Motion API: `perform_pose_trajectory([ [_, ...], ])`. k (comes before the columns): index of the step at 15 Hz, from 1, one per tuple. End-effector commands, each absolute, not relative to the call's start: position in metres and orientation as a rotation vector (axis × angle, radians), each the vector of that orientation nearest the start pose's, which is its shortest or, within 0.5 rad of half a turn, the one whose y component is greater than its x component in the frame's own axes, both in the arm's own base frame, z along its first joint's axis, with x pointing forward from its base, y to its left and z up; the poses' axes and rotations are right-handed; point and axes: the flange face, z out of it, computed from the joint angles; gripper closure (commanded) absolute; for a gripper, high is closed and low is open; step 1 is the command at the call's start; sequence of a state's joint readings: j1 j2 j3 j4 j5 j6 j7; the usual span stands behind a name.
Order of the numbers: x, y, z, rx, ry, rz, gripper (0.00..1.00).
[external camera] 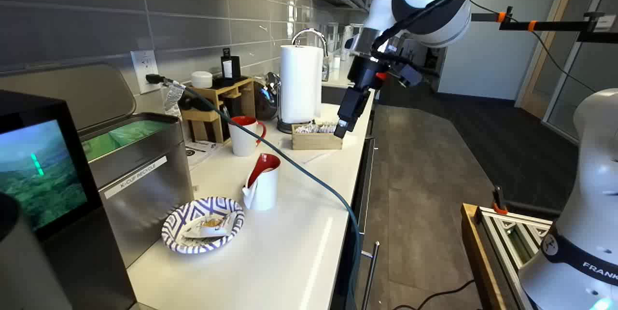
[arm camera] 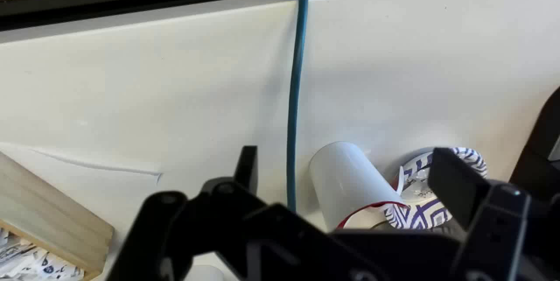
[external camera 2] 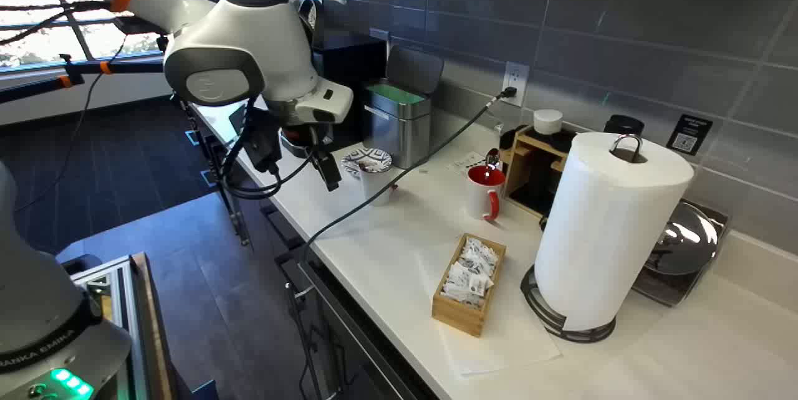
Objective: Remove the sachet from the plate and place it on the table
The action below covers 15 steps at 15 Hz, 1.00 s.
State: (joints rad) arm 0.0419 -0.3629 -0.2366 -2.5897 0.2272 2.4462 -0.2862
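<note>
The plate (external camera: 200, 207) is a small round dish with a blue-and-white patterned rim; it also shows in an exterior view (external camera 2: 379, 152) and in the wrist view (arm camera: 420, 216). The sachet (external camera: 216, 228) lies in the plate's centre, silvery with some print; it shows partly in the wrist view (arm camera: 418, 188), cut off by a finger and the cup. The table (external camera: 285, 261) is the long off-white counter (external camera 2: 374, 263). My gripper (arm camera: 345, 156) is open and empty, high above the counter, away from the plate. It shows in both exterior views (external camera: 342, 129) (external camera 2: 330, 182).
A white cup with red inside (external camera: 263, 194) stands beside the plate. A blue-green cable (external camera: 309, 175) crosses over the counter. A wooden box of packets (external camera 2: 467, 281), a red-and-white mug (external camera 2: 483, 194), a paper towel roll (external camera: 300, 83) and a metal bin (external camera: 145, 184) stand along the counter.
</note>
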Motion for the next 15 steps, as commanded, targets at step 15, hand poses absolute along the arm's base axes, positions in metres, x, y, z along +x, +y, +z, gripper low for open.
perform_pose_trajectory([
  [15,0.4227,-0.0778,0.4004,-2.917,0.122,-0.378,0.0],
])
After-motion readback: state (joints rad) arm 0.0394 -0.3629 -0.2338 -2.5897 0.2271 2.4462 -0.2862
